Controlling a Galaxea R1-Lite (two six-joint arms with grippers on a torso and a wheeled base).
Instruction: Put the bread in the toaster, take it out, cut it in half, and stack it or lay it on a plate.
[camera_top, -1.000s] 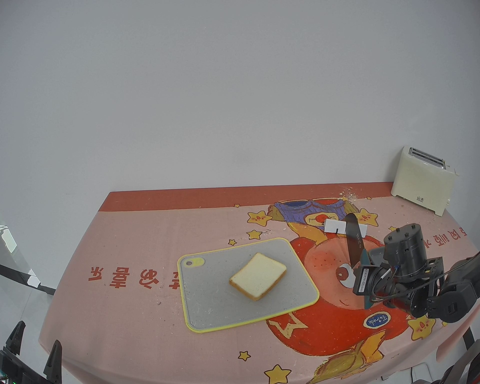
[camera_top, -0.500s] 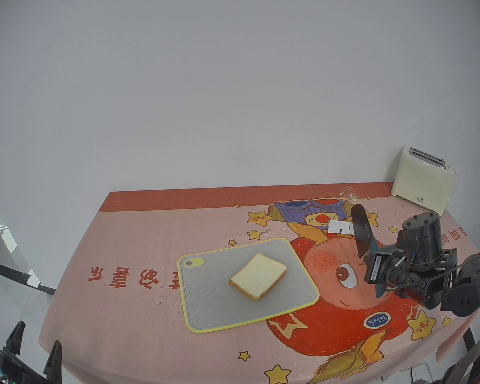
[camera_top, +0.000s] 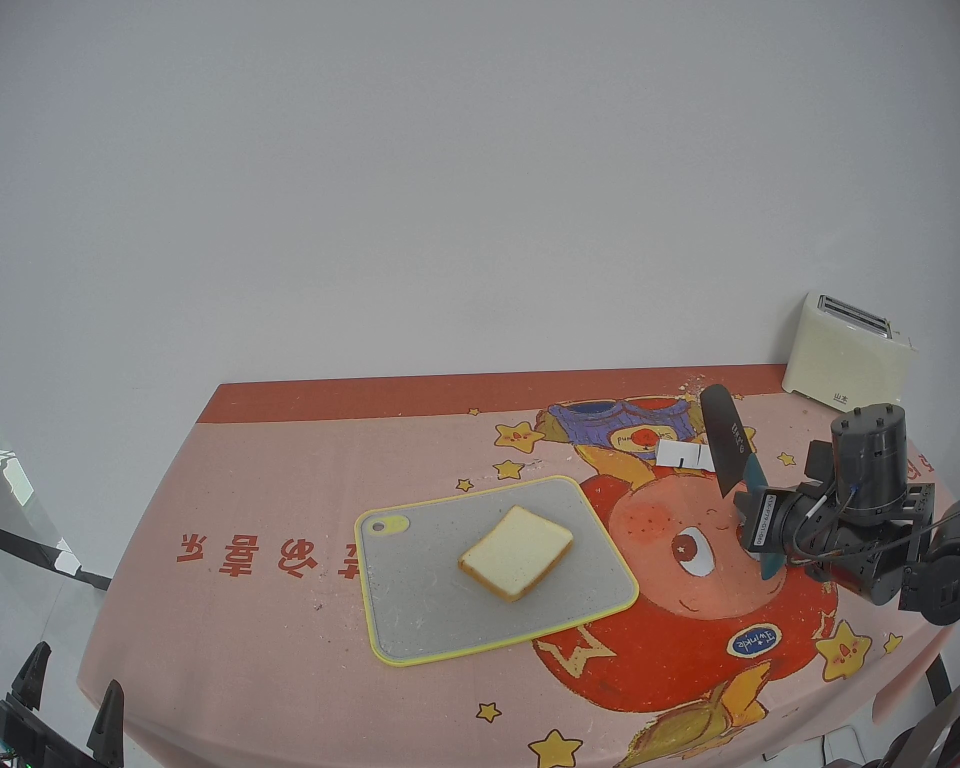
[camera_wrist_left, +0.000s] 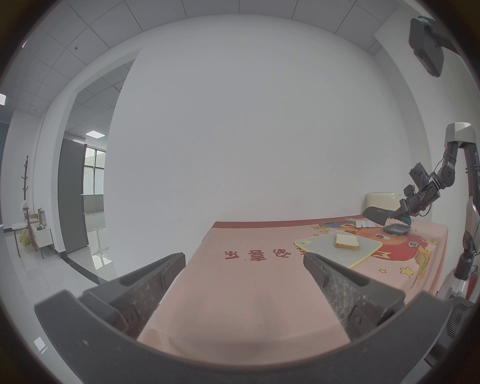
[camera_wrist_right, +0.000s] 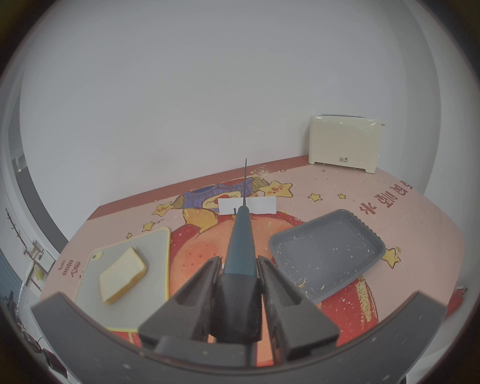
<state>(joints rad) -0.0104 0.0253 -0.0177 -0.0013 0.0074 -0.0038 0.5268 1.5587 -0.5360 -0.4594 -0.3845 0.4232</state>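
The dark right claw grips a teal-handled knife, blade pointing ahead; a pale bread slice lies on a grey yellow-rimmed board to one side. A grey ridged tray lies opposite; a cream toaster stands beyond.

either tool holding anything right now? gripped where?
The right tool grips the knife by its teal handle, with the blade left free. The left tool is open and holds nothing.

We see red lettering upside down on the tablecloth, a small dark mark on the toaster, faint print on the knife, none legible to us
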